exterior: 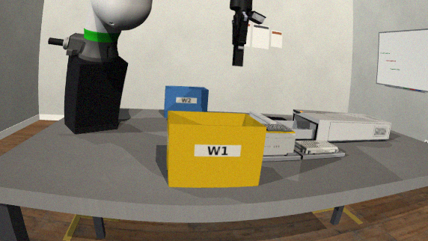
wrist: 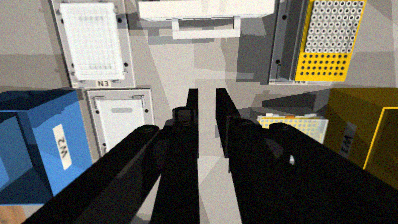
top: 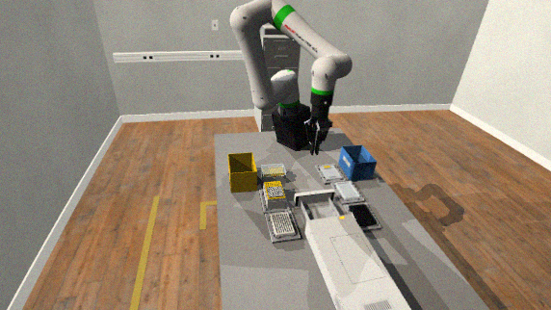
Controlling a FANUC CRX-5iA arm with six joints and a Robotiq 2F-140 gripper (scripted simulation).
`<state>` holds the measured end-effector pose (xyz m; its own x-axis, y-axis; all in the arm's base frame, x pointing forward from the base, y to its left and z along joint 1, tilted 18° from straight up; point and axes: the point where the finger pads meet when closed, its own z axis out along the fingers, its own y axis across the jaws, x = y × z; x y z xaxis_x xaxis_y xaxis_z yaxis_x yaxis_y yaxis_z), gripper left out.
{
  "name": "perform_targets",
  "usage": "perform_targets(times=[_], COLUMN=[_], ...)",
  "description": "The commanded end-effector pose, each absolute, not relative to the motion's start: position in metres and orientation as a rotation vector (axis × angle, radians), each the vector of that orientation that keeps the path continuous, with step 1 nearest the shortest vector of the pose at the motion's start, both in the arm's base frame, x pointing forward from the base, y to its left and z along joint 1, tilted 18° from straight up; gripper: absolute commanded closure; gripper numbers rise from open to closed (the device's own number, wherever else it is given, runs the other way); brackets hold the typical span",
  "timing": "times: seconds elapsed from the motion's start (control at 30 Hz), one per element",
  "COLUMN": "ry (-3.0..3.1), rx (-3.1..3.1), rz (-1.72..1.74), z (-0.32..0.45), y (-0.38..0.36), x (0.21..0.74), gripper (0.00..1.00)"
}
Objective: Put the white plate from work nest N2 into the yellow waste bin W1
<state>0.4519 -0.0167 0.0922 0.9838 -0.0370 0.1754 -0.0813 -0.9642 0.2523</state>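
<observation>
Bench (top: 255, 270) carries the yellow bin W1 (exterior: 213, 154) upright near its left edge and the blue bin (top: 357, 162) opposite. Gripper (wrist: 207, 117) hangs high between them, fingers slightly parted, holding nothing. White plate (wrist: 119, 120) lies in its nest on the yellow cooler.

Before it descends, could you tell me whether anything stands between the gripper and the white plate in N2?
Nothing visible does. The gripper hangs above the bench, empty; the white plate lies uncovered on the yellow cooler.
</observation>
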Motion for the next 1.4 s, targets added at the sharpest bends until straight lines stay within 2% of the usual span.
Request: perform_targets(times=[0.0, 1.37], ry=[-0.079, -0.079], rx=[2.868, 2.867], rz=[0.246, 0.247], z=[0.092, 0.091], y=[-0.024, -0.126], x=[0.459, 0.561], gripper=[0.30, 0.30])
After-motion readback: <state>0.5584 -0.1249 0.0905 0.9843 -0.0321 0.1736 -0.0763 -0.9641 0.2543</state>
